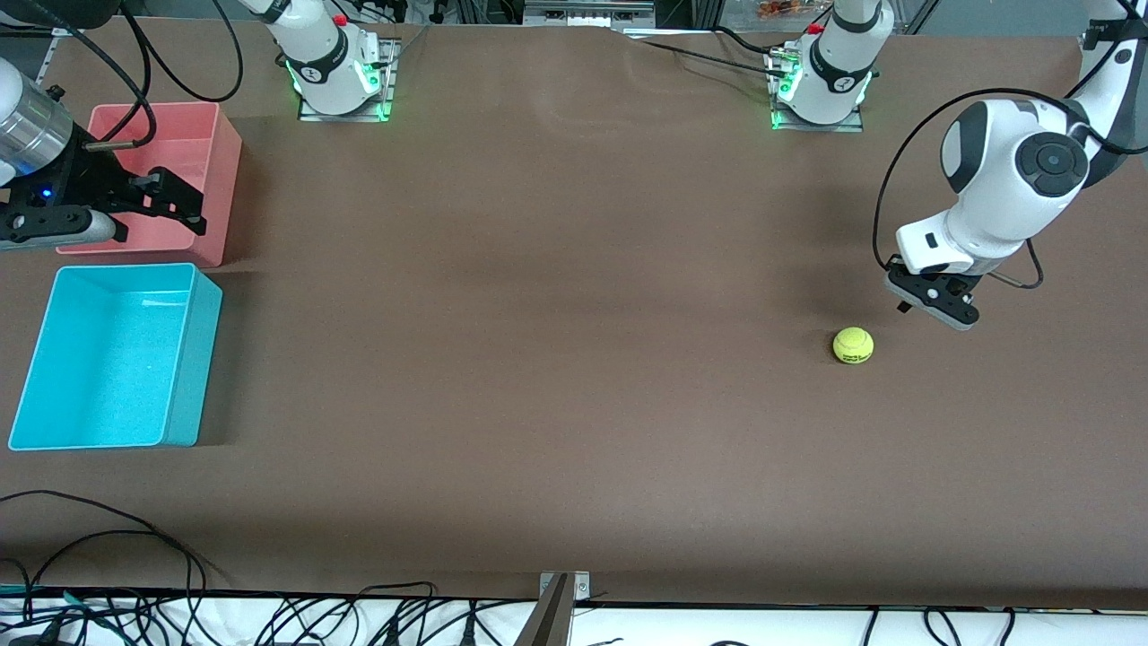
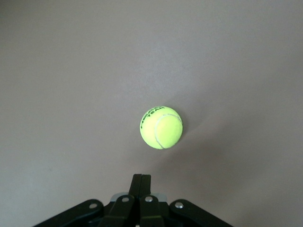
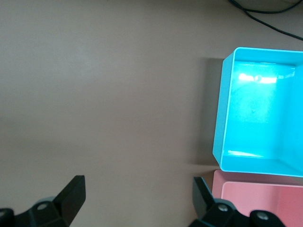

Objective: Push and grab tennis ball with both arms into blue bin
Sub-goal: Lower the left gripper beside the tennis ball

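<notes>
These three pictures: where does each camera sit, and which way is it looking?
Front view: high across the table, facing both arms; shows the left gripper, right gripper, pink bin.
Left wrist view: on the left arm, looking down at the tennis ball; its shut fingers show.
Right wrist view: on the right arm, looking down at the blue bin; open fingers show.
Shared: the ball and blue bin also appear in front.

The right pincer (image 1: 184, 199) hides part of the pink bin (image 1: 193, 144) — the ball's print (image 1: 856, 353) is unreadable.
</notes>
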{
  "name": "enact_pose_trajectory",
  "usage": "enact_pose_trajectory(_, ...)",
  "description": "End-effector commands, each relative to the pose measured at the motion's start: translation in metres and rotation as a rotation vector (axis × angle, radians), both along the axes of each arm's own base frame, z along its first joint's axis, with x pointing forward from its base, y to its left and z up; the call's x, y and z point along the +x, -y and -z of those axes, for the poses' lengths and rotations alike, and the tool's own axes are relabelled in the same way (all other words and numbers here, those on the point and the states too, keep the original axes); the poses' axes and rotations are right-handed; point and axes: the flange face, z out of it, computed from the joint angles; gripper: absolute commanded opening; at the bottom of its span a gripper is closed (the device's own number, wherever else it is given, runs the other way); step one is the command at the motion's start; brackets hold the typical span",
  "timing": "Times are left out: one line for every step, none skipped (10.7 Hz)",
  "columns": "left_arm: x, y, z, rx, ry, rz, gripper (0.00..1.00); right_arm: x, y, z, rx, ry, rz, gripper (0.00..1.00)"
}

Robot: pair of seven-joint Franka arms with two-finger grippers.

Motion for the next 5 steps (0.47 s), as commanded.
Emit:
enact_pose_trajectory(0.007,-0.015,0.013,0.043,0.033,0.235,0.00,-0.005,-0.004,-0.003,0.002,0.008,-0.005,1.00)
enact_pose_trajectory(0.007,-0.020,0.016,0.050,0.021,0.288,0.00,-0.005,-0.004,-0.003,0.002,0.006,-0.005,1.00)
enact_pose_trajectory(0.007,-0.026,0.020,0.057,0.004,0.375,0.00,-0.004,-0.004,-0.006,0.006,0.016,-0.005,1.00)
enact_pose_trajectory(0.006,-0.034,0.024,0.058,-0.012,0.451,0.00,-0.003,-0.009,-0.004,0.006,0.018,-0.014,1.00)
enact_pose_trajectory(0.005,-0.036,0.036,0.058,-0.040,0.529,0.00,-0.003,-0.009,-0.003,0.006,0.017,-0.014,1.00)
